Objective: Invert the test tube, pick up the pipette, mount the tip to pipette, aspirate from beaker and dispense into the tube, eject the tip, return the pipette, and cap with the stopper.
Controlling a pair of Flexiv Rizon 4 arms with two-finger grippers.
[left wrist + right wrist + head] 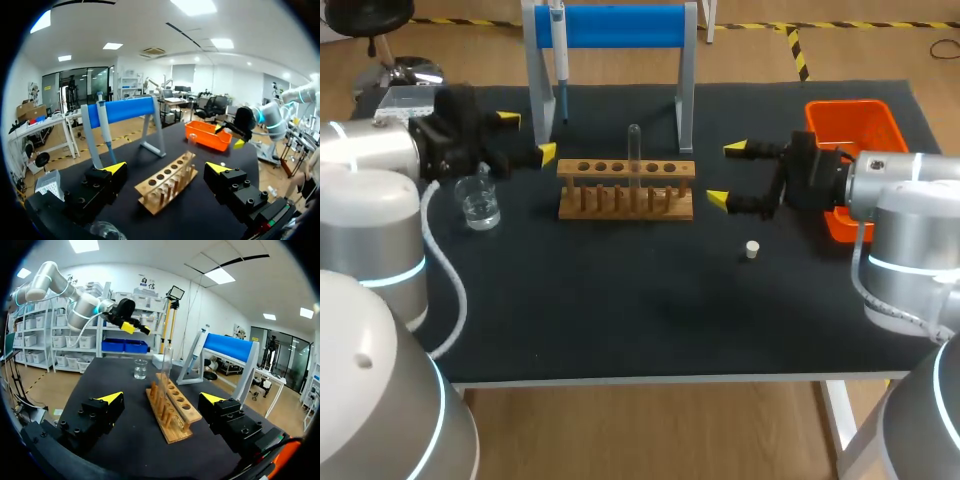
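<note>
We find the test tube (634, 150) standing upright in the wooden rack (675, 212), its long axis vertical, in a hole a little right of the rack's middle. The rack lies crosswise between our arms. Our left gripper (527, 137) hangs just off the rack's left end, fingers apart and empty. Our right gripper (726, 174) hangs just off its right end, fingers likewise spread and holding nothing. Both point inward along the rack, toward the tube. We judge the right gripper slightly the nearer, so a grasp for inverting would come in sideways from that side, closing across the glass above the rack's top board. The pipette (559, 55) hangs behind on the blue stand (620, 25).
</note>
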